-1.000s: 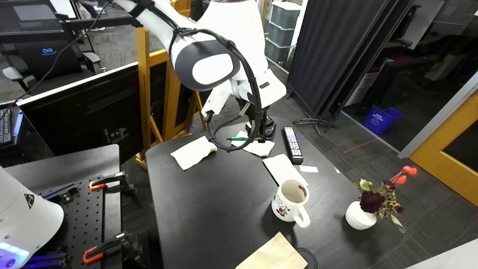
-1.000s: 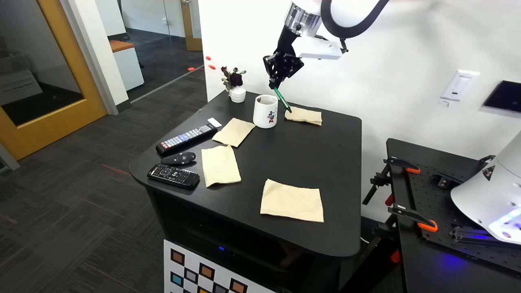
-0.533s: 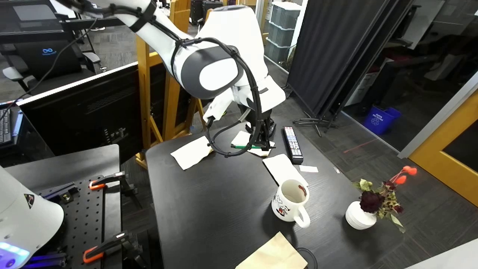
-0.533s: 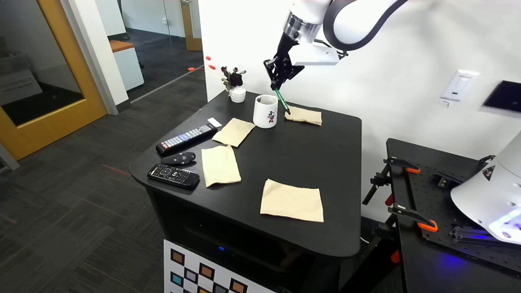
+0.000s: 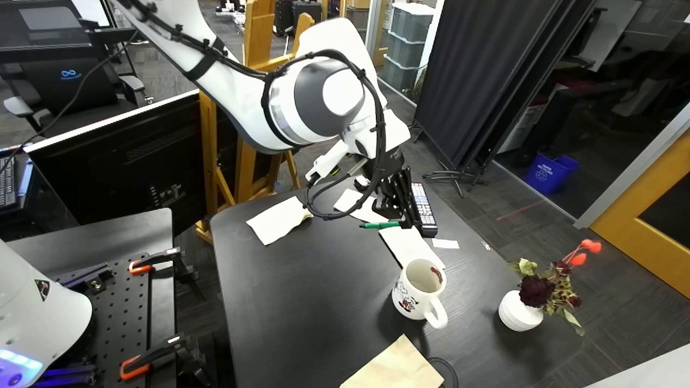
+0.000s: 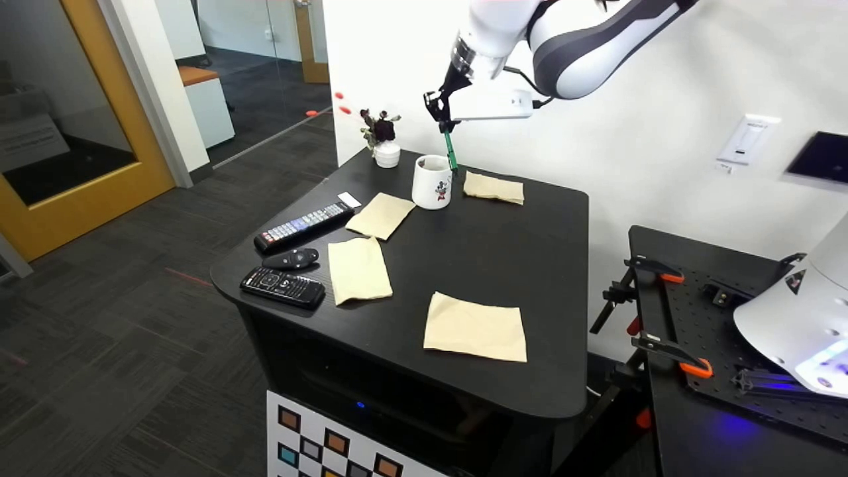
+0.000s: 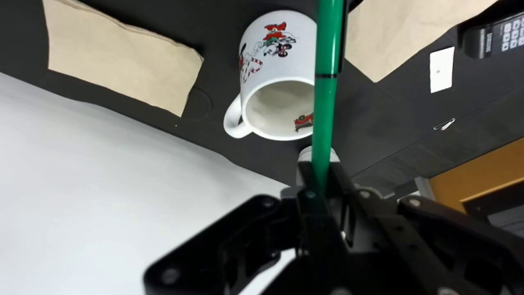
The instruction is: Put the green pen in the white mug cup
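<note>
- My jaws are clamped on one end of the green pen (image 7: 325, 94), which juts out from between them.
- The green pen hangs in the air above the bench (image 6: 517, 258), slanting steeply down in an exterior view.
- It is outside the white mug cup (image 5: 415, 303); in the wrist view it crosses in front of the cup's rim.
- The white mug cup stands upright on the bench, handle out.
- Near it stands a white vase (image 5: 520, 311) with flowers (image 5: 536, 291).
- Beige napkins (image 6: 380, 215) and black remotes (image 6: 303, 226) lie farther along.

pen (image 7: 325, 98): glossy plastic | mug (image 7: 278, 65): smooth ceramic | napkins (image 7: 123, 61): matt paper
</note>
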### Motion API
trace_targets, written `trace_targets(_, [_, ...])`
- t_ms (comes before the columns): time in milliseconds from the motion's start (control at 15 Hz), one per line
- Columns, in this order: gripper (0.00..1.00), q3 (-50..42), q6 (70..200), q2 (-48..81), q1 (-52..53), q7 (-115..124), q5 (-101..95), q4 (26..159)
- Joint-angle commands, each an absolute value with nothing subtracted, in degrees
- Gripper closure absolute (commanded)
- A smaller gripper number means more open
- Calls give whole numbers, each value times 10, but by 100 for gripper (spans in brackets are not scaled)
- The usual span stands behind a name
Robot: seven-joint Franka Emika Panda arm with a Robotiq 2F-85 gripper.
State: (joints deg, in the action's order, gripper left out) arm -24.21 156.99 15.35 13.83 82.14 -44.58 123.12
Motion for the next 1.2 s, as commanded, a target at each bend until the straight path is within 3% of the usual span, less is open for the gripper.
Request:
trace_targets(0, [97,-271,1522,172,179,926,-525,1195])
trace_targets(600, [97,-134,1338,197,82,1098,-721,1144])
trace_targets(1133, [97,-89,1296,240,30,1205,-880,1109])
